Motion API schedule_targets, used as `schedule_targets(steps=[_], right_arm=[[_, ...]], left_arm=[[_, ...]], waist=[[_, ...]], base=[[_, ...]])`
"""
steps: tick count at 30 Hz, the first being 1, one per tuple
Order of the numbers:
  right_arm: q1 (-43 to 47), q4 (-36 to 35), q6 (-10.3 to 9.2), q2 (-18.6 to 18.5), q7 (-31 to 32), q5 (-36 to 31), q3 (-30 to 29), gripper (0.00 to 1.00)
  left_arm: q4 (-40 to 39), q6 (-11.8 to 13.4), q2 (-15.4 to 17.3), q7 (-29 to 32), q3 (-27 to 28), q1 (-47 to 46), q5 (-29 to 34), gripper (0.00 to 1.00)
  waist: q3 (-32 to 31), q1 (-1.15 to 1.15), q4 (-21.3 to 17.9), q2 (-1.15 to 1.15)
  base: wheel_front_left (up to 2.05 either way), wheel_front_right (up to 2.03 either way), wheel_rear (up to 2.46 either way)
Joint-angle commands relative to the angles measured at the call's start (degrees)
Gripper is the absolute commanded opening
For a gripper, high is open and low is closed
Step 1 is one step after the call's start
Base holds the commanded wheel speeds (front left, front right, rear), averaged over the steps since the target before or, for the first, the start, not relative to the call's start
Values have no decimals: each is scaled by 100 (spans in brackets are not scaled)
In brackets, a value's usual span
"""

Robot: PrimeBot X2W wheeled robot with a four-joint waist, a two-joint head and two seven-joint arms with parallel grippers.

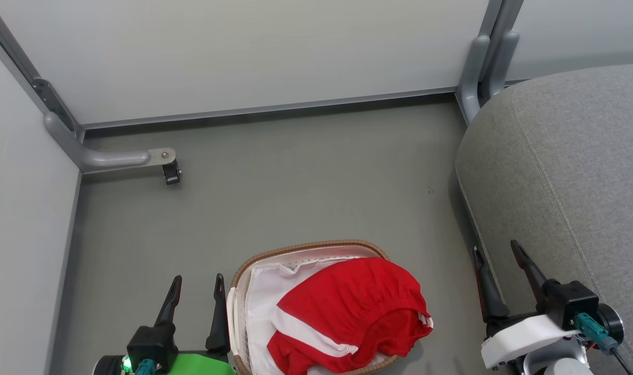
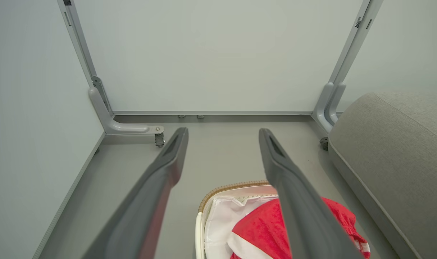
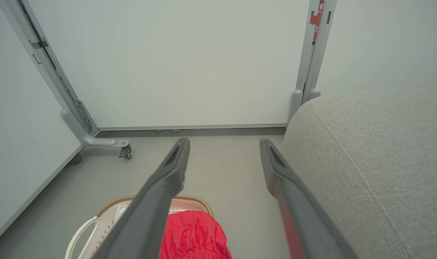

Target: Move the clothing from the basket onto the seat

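Head view: oval cream perforated plastic basket w/ brown woven-look rim (image 1: 311, 245) sits on the grey floor (image 1: 295, 182), bottom centre, between both arms. The bright red crumpled clothing w/ a white stripe (image 1: 347, 307) heaps inside and laps over the right rim. Left end effector (image 1: 198, 278) is just beside the basket's left rim. Right end effector (image 1: 496, 249) is between basket and large grey woven-fabric seat (image 1: 571, 172). Both are spread, empty.

Left wrist view: clothing lies below-right of the fingers.

Right wrist view: clothing below-left, seat close on the right.

Heap shows no clear long axis. Left arm prob. suits best, being next to the basket.
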Motion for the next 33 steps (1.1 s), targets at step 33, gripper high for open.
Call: schedule_targets(steps=[33], right_arm=[[-2093, -1347, -1, -27, -20, 441, -582, 100]], left_arm=[[3624, -629, 40, 230, -3397, -3915, 369, 100]], waist=[[3913, 0, -1028, 0]], base=[[0, 0, 0]])
